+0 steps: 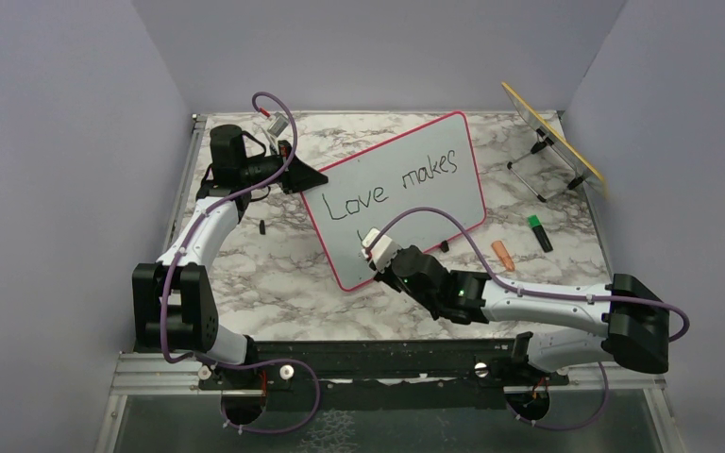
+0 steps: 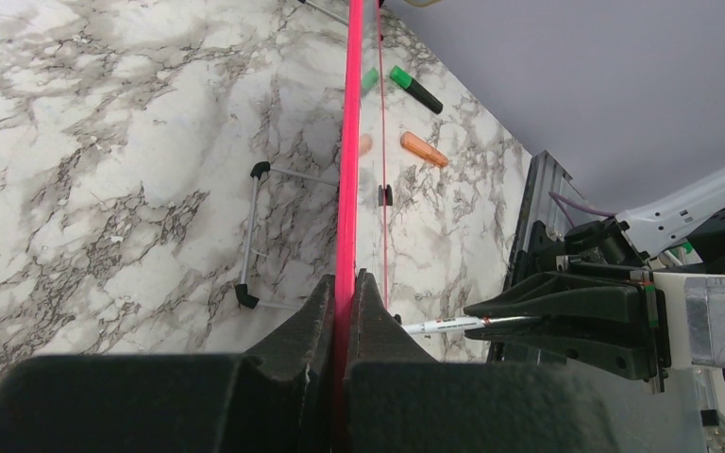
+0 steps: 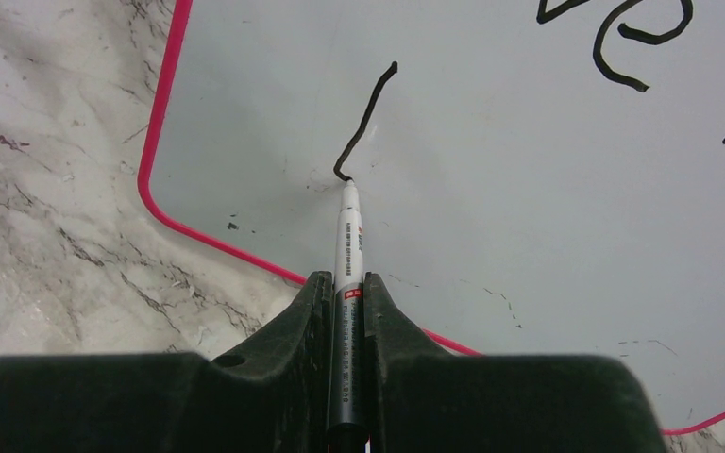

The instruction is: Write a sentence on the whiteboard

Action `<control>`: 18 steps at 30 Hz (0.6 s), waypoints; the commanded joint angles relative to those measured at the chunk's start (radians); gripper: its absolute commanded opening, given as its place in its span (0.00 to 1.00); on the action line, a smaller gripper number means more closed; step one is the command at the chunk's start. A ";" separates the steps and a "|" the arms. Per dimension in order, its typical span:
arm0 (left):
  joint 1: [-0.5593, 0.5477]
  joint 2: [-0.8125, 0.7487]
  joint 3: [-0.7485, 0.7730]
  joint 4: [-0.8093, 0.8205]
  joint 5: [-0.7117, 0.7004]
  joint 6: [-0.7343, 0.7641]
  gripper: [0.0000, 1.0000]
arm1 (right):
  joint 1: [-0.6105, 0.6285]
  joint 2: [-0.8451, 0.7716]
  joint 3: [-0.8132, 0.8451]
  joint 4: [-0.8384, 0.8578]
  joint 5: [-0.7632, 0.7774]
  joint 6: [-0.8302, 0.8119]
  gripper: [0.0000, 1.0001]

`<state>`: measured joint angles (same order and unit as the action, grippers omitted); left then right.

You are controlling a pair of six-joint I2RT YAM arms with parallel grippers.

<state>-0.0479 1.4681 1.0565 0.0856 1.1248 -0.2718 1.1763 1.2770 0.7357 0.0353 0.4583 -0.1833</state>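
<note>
Marble tabletop [image 1: 264,283] with grey walls [image 1: 57,142] round it, and the whiteboard [image 1: 453,212] is standing near the middle. Left gripper [image 2: 345,288] is pinching its pink frame [image 2: 346,142], jaws clamped right down on the edge. Right gripper [image 3: 346,288] is squeezing a marker [image 3: 348,226], tip touching the board at the foot of a lone stroke [image 3: 366,118] under "Love". Sentence [image 1: 392,184] is reading "Love makes" so far, so I reckon it's starting line two. Next move is calling for steady pressure and a clean lift before the following letter
</note>
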 commanded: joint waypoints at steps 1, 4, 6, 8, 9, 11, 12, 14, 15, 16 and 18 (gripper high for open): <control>-0.006 0.031 -0.020 -0.084 -0.105 0.070 0.00 | -0.001 -0.023 -0.001 0.027 0.067 0.009 0.01; -0.006 0.031 -0.020 -0.084 -0.105 0.068 0.00 | -0.001 -0.035 -0.009 0.057 0.074 0.010 0.01; -0.006 0.032 -0.020 -0.084 -0.104 0.068 0.00 | -0.001 -0.044 -0.014 0.072 0.077 0.007 0.01; -0.006 0.032 -0.020 -0.084 -0.105 0.069 0.00 | -0.001 -0.059 -0.021 0.092 0.067 0.007 0.01; -0.006 0.032 -0.020 -0.084 -0.105 0.068 0.00 | -0.001 -0.068 -0.025 0.102 0.061 0.007 0.01; -0.006 0.032 -0.020 -0.084 -0.105 0.069 0.00 | -0.001 -0.080 -0.028 0.110 0.054 0.007 0.01; -0.006 0.032 -0.020 -0.084 -0.104 0.069 0.00 | -0.003 -0.082 -0.026 0.109 0.053 0.008 0.01; -0.006 0.032 -0.019 -0.084 -0.103 0.069 0.00 | -0.003 -0.080 -0.028 0.112 0.055 0.010 0.01; -0.006 0.032 -0.018 -0.084 -0.103 0.069 0.00 | -0.003 -0.078 -0.029 0.116 0.057 0.011 0.01; -0.007 0.032 -0.020 -0.084 -0.103 0.069 0.00 | -0.003 -0.075 -0.031 0.120 0.058 0.013 0.01; -0.006 0.032 -0.020 -0.084 -0.103 0.068 0.00 | -0.003 -0.068 -0.031 0.128 0.060 0.016 0.01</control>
<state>-0.0479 1.4681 1.0565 0.0856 1.1248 -0.2718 1.1763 1.2106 0.7177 0.1116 0.4934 -0.1829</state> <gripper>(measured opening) 0.027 0.168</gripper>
